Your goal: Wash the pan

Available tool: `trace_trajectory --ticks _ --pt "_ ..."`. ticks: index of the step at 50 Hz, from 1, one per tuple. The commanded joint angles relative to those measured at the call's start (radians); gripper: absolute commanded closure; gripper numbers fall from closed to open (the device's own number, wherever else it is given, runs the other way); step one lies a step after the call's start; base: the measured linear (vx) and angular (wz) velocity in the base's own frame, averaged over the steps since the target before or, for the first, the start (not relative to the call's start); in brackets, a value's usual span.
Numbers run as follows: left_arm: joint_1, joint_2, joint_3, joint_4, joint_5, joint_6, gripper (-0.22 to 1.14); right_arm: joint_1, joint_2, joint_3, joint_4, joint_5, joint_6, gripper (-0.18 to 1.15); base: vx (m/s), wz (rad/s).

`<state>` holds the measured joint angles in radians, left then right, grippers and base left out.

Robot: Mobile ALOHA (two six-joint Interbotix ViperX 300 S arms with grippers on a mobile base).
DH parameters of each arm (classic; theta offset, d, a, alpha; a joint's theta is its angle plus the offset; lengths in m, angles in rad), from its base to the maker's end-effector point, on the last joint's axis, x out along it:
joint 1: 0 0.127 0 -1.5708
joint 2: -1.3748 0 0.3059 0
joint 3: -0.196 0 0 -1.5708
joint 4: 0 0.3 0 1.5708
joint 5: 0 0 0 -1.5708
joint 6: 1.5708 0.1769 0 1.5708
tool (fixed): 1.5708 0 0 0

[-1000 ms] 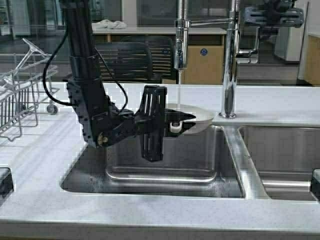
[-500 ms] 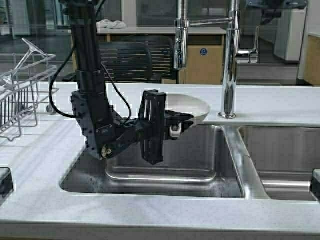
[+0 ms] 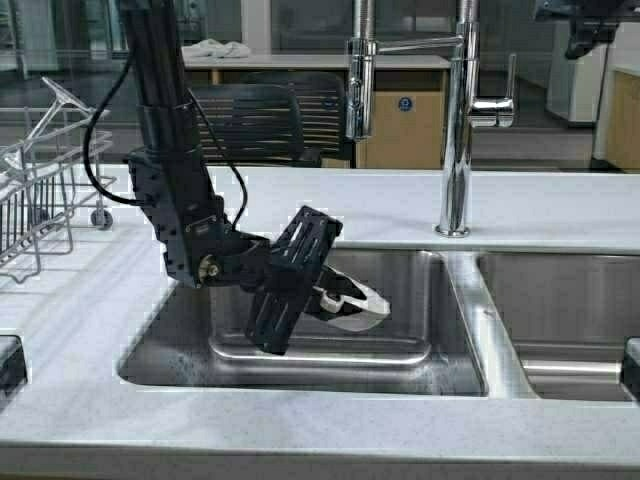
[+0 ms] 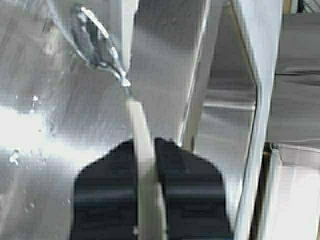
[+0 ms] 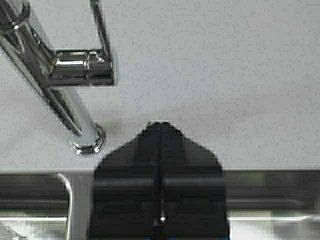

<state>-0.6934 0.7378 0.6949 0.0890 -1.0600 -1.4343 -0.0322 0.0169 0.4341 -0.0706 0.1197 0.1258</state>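
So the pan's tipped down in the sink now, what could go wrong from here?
1. The left gripper holds the pan only by its thin rim, and the sink shows wet spots; it could slip and drop into the basin.
2. The pan hangs steeply tilted, close above the basin floor; lowering further may knock it against the steel.
3. The right gripper, shut, hovers near the tap; a careless move could bump its lever.

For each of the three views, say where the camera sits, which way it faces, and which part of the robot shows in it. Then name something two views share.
High view: on the robot's frame, facing forward and down at the sink; shows the left arm tipping the pan.
Left wrist view: looks along the left gripper, clamped on the pan's rim, into the basin.
Right wrist view: looks down past the shut right gripper at the counter.
Shared: the faucet, in high and right wrist views.
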Motion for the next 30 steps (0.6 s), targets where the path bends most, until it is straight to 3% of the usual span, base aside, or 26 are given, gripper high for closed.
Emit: trace_trajectory --ticks 1,8,14,22,30 --pt "-0.003 -0.021 -0.031 0.066 -0.130 -0.078 0.89 0.009 -0.095 0.054 0.011 0.026 0.025 0.92 0.00 0.00" --pt "-0.005 0.081 -0.095 0.071 -0.367 -0.138 0.89 0.040 -0.173 0.124 0.014 0.025 0.046 0.92 0.00 0.00" --pt "-0.005 0.107 -0.084 0.029 -0.370 -0.120 0.89 0.055 -0.258 0.189 0.015 0.025 0.052 0.92 -0.01 0.00" --pt "-0.005 0.063 -0.017 -0.003 -0.206 0.002 0.89 0.072 -0.367 0.261 0.018 0.021 0.052 0.92 0.00 0.00" --pt "-0.003 -0.075 0.014 0.003 0.163 0.249 0.88 0.084 -0.416 0.288 0.020 0.012 0.051 0.92 0.00 -0.01"
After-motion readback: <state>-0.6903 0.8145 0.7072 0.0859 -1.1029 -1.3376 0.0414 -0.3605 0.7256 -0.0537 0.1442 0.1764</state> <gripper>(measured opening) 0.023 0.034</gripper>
